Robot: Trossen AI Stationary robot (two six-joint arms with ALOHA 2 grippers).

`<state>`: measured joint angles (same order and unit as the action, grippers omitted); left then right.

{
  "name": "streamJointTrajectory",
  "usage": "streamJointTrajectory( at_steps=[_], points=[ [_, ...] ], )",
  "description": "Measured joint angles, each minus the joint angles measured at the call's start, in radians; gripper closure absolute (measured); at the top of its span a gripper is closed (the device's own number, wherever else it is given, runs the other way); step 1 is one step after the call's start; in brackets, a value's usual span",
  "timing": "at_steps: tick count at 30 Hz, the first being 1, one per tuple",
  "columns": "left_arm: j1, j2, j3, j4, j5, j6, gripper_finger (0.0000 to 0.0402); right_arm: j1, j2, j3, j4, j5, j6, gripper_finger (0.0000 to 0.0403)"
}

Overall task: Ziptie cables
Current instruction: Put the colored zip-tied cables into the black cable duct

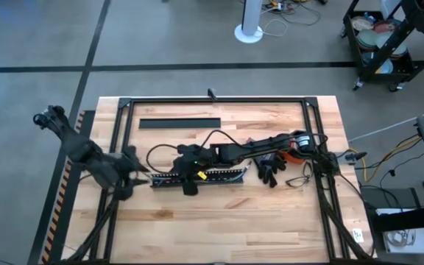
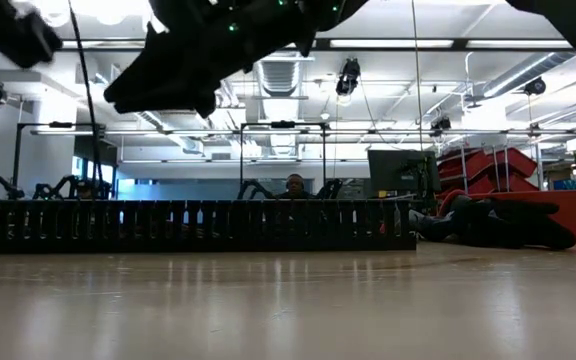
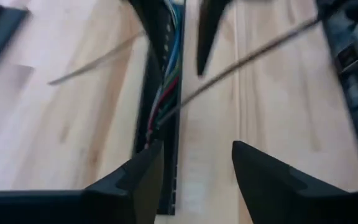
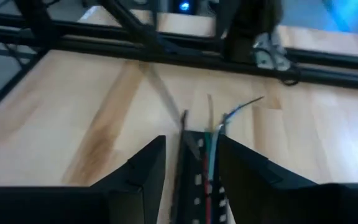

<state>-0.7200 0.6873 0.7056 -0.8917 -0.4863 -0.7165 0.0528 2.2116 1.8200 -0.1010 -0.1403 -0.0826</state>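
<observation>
A long black comb-toothed duct (image 1: 212, 177) lies flat on the wooden table. The cables (image 3: 166, 93), thin red, green, blue and white wires, run along inside it, and their ends poke out of its left end (image 4: 241, 107). A thin straight dark ziptie (image 3: 247, 55) slants away from the duct. My left gripper (image 3: 197, 168) is open at the duct's left end, one finger over that end; I cannot tell whether it touches. My right gripper (image 2: 158, 95) hangs open a little above the duct (image 2: 198, 225), its fingers to either side of the wires (image 4: 211, 155).
A flat black strip (image 1: 179, 123) lies toward the far edge. Dark gloves (image 1: 271, 173) and an orange object (image 1: 297, 147) sit right of the duct. A black metal frame (image 1: 212, 99) borders the table. A person (image 2: 295, 185) sits beyond the table.
</observation>
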Motion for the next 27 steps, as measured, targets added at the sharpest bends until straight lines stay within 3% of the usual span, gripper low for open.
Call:
streamJointTrajectory(
  at_steps=[7, 10, 14, 20, 27],
  points=[
    [0.003, 0.027, -0.257, 0.387, -0.002, 0.027, 0.0249, -0.005, 0.081, -0.011, 0.078, 0.029, -0.006, 0.0290],
    [0.005, 0.030, -0.335, 0.495, -0.049, 0.049, 0.0261, -0.004, 0.103, -0.012, 0.093, 0.028, 0.003, 0.0297],
    [0.010, 0.026, -0.386, 0.534, -0.130, 0.070, 0.0273, -0.003, 0.105, -0.010, 0.092, 0.028, 0.037, 0.0305],
    [0.044, 0.038, -0.425, 0.702, -0.132, 0.183, 0.0289, -0.004, 0.106, -0.010, 0.085, 0.028, 0.049, 0.0315],
    [0.099, 0.042, -0.428, 0.780, -0.130, 0.257, 0.0315, -0.001, 0.104, -0.010, 0.075, 0.028, 0.085, 0.0327]
  ],
)
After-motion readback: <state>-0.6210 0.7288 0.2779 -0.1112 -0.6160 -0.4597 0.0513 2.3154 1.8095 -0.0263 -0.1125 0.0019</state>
